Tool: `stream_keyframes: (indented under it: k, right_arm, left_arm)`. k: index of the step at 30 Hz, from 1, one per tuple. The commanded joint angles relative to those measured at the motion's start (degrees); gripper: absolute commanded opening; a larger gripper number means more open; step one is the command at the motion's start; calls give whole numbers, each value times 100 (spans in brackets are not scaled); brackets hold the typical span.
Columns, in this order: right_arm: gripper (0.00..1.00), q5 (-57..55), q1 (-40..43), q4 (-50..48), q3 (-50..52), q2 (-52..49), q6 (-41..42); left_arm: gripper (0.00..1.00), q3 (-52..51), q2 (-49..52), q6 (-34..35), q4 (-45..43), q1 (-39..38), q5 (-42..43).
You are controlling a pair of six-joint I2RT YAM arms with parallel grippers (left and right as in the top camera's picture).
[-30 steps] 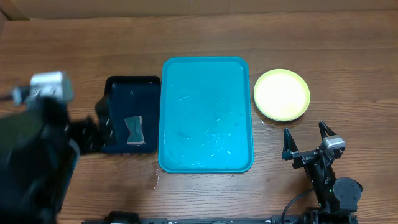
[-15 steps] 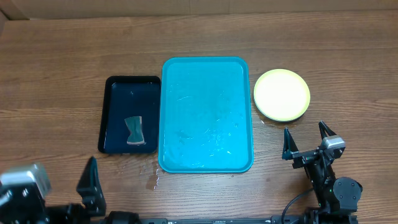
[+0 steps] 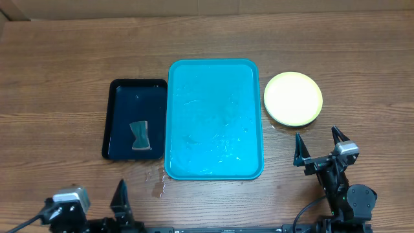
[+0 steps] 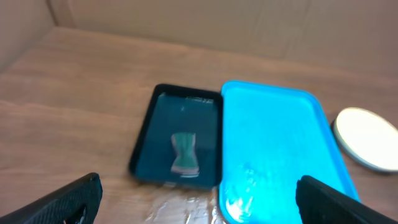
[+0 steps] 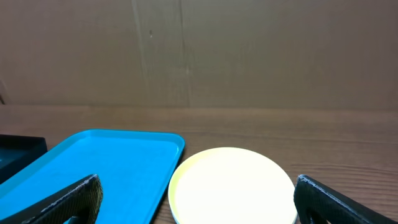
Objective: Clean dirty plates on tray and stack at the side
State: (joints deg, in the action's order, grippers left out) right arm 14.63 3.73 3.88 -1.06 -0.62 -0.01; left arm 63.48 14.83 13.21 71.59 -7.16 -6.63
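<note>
Turquoise tray [image 3: 215, 120] lies lengthwise at the centre of the wooden tabletop [image 3: 58, 71], its inner surface streaked with wet film. Plates [image 3: 293, 98] sit on the tabletop just right of the tray's far right corner, apart from its rim. A yellow-green one is on top, and the count beneath cannot be told. A smaller black tray [image 3: 134, 120] lies against the turquoise tray's left side and holds a small grey-green cloth [image 3: 140, 136] in its near half. A wet patch [image 3: 157, 184] marks the tabletop near the tray's near left corner. Left gripper [image 4: 199, 182] hangs at the near left edge, fingers spread wide, holding nothing. Right gripper [image 3: 316, 139] sits near the plates on their near side, also spread wide and holding nothing.
</note>
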Motion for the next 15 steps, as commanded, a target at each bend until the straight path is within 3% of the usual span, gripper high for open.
stream_keyframes:
  k: [1, 8, 15]
  right_arm:
    - [100, 2, 26, -37, 61, 46, -13]
    - [100, 2, 26, -37, 61, 39, -13]
    - [100, 2, 26, -37, 61, 42, -13]
  left_arm:
    - [100, -686, -568, 140, -446, -26, 179]
    - [100, -1801, -1335, 162, -2214, 203, 380]
    - [100, -2999, -1462, 162, -5458, 643, 964]
